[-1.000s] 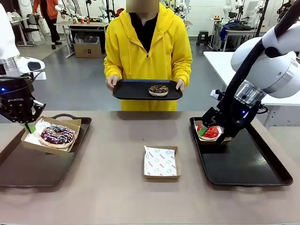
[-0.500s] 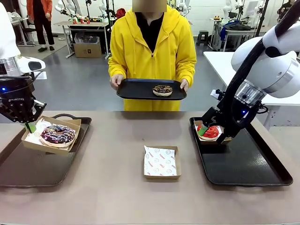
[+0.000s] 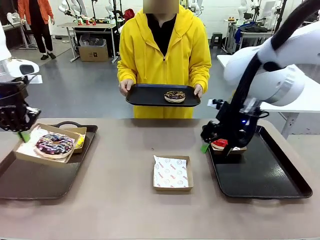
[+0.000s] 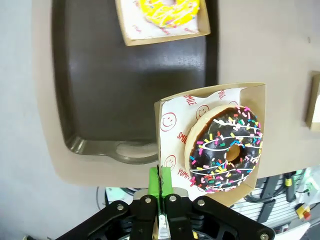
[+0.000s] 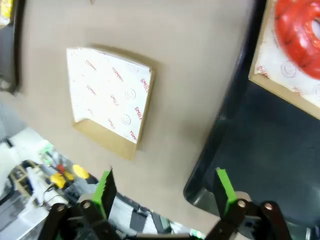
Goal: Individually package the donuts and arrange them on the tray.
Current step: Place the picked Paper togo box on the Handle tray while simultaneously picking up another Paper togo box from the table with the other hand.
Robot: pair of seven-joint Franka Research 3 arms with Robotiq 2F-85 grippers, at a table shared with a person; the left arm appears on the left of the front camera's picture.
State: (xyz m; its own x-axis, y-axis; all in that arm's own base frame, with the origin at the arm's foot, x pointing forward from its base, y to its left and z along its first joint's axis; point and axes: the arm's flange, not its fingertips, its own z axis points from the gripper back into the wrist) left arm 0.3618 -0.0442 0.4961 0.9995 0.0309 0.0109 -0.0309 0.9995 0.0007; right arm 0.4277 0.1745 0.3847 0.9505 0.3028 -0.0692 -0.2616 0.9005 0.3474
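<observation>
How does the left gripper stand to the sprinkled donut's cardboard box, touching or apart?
Touching. In the left wrist view the left gripper has its green pads pinched on the near rim of the box.

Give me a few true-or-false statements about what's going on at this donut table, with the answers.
1. The left gripper pinches the rim of the cardboard box carrying the sprinkled dark donut. True.
2. The right gripper clutches the red donut. False: it is open and empty; that donut lies boxed on the right tray.
3. The middle box holds a donut. False: only printed paper lining.
4. The person holds a black tray bearing one chocolate donut. True.
</observation>
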